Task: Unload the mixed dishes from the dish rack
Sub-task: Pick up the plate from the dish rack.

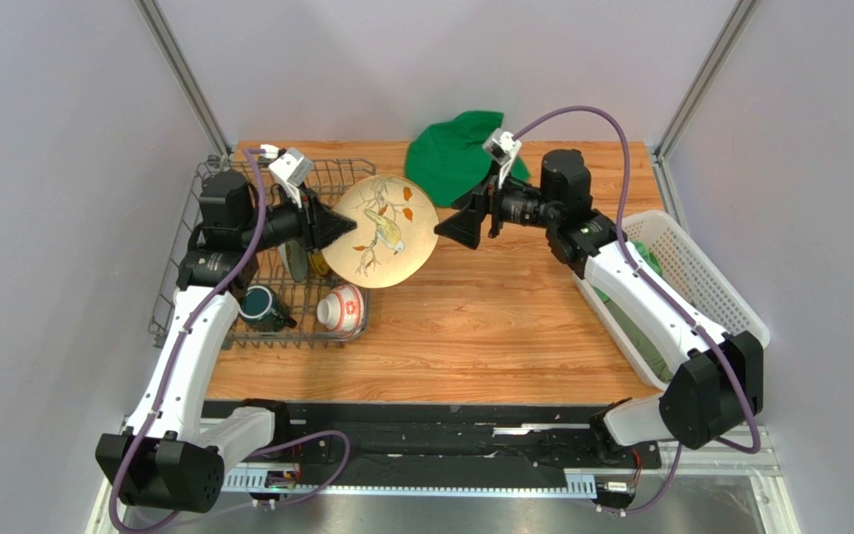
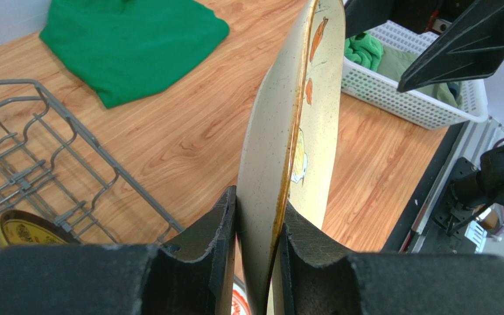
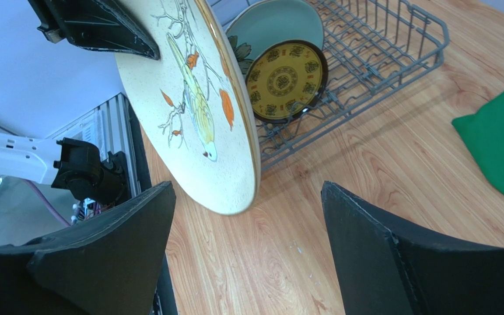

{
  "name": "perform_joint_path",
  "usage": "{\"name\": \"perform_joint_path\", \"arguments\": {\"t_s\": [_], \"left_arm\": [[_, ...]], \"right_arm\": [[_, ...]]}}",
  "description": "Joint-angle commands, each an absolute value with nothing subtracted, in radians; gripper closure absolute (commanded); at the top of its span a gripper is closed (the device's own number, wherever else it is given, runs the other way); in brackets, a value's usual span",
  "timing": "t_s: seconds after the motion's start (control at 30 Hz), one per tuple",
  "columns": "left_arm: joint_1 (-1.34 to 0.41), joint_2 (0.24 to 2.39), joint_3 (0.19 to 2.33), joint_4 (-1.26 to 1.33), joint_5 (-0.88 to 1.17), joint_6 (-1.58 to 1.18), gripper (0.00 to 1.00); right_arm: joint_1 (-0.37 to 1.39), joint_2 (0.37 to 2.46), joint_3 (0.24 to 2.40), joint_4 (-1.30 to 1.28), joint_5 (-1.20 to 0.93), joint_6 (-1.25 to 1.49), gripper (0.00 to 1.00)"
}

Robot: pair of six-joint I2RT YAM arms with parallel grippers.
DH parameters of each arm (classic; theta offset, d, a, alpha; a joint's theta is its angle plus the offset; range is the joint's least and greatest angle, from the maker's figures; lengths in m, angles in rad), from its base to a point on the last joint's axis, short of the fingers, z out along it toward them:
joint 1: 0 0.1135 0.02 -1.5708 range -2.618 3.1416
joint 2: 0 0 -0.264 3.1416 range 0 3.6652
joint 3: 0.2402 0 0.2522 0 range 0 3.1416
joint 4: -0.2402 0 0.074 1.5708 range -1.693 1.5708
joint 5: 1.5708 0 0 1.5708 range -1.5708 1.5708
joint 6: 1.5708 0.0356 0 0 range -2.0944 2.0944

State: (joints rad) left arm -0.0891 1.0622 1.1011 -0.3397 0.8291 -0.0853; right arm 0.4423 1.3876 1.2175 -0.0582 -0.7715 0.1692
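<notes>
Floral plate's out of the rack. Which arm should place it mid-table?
Right, probably: the right gripper is open at the cream floral plate's free rim, over bare table. The left gripper clamps the opposite rim, back by the dish rack.

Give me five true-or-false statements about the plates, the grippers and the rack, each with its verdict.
1. The left gripper is shut on the rim of the cream floral plate. True.
2. The right gripper is clamped on that plate too. False: its jaws are open and it is not gripping the plate.
3. The small yellow-and-dark patterned plate stands in the dish rack. True.
4. The green cloth lies inside the dish rack. False: it lies on the table, outside the rack.
5. The red-and-white bowl sits on the bare table. False: it is in the rack, near the dark teal mug.
</notes>
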Motion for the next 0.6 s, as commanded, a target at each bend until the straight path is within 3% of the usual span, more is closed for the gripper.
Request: {"name": "perform_joint_path", "arguments": {"t_s": [0.0, 0.2, 0.57], "left_arm": [[-0.107, 1.039, 1.121, -0.196, 0.882, -0.081, 1.00], [-0.115, 1.034, 1.120, -0.201, 0.931, -0.066, 1.00], [-0.118, 1.058, 1.086, -0.160, 1.043, -0.087, 1.00]], "right_arm": [[0.482, 1.430, 1.278, -0.009, -0.765, 0.120, 0.14], [0.515, 1.488, 1.324, -0.008, -0.779, 0.095, 0.15], [0.584, 1.558, 1.370, -0.008, -0.856, 0.043, 0.35]]}}
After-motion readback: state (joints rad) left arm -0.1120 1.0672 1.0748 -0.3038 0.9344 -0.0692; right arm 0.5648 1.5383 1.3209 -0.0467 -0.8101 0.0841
